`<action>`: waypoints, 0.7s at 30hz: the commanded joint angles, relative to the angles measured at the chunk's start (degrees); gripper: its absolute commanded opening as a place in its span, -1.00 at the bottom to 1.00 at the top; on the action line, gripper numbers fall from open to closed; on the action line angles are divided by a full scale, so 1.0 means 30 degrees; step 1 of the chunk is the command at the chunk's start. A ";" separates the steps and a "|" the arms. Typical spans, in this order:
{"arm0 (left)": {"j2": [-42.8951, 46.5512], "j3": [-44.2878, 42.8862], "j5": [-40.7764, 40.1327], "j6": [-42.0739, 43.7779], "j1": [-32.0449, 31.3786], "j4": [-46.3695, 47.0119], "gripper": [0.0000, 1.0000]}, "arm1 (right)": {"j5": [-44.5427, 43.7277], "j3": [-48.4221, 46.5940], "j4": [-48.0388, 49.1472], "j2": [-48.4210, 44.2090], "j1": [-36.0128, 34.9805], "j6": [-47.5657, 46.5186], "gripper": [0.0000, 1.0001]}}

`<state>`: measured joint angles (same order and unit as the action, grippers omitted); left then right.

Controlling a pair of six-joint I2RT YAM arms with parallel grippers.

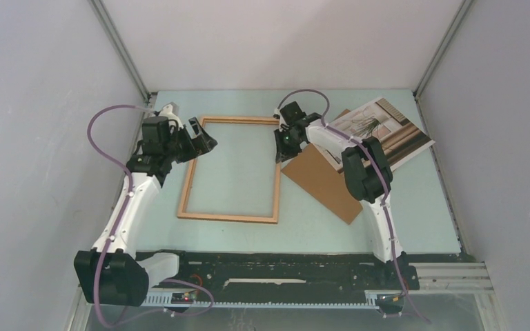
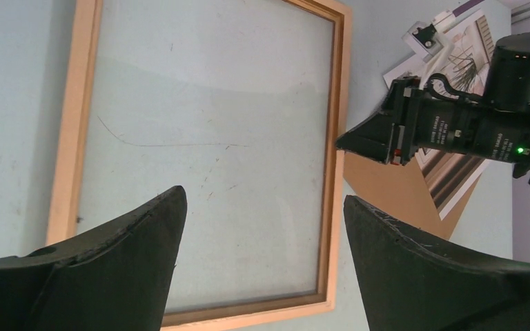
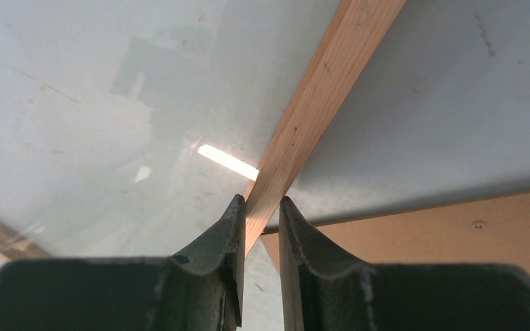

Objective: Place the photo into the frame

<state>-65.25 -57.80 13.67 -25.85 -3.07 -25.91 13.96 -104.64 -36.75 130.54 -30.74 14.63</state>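
Your right gripper (image 3: 262, 200) pinched the thin light-brown wooden rectangular frame (image 3: 331, 76) by its rail, probably to reposition it; your left gripper (image 2: 263, 195) hung wide open, empty.

Frame (image 1: 229, 218) lay flat on table (image 1: 414, 214), left of centre. Backing board (image 1: 321, 183) lay just right of it, photo (image 1: 386, 131) overlapping its far end. Right gripper (image 3: 261, 207) straddled frame's right rail; left gripper (image 2: 263, 195) above far-left corner.

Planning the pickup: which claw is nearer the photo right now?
Right. The right claw straddles the frame's right rail, close to the photo; the left claw is across the frame, at its far-left corner.
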 commanded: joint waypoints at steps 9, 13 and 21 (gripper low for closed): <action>-0.1771 -0.0076 -0.0243 0.0291 0.0175 0.0481 0.87 | -0.5442 -0.0546 -0.2830 0.0517 0.0422 -0.9069 -1.00; -0.2560 0.0173 -0.0066 -0.0179 0.0252 -0.0028 0.88 | -0.4854 -0.0488 -0.2066 0.0174 0.0542 -1.0668 -1.00; 0.0532 0.5628 0.0605 -0.2484 0.1776 0.1960 0.97 | -0.4446 -0.2565 -0.2542 0.0794 0.0698 -1.0308 -0.57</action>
<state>-67.31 -48.31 13.37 -29.23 -0.05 -24.53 5.48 -108.33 -40.27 130.15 -30.37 -14.57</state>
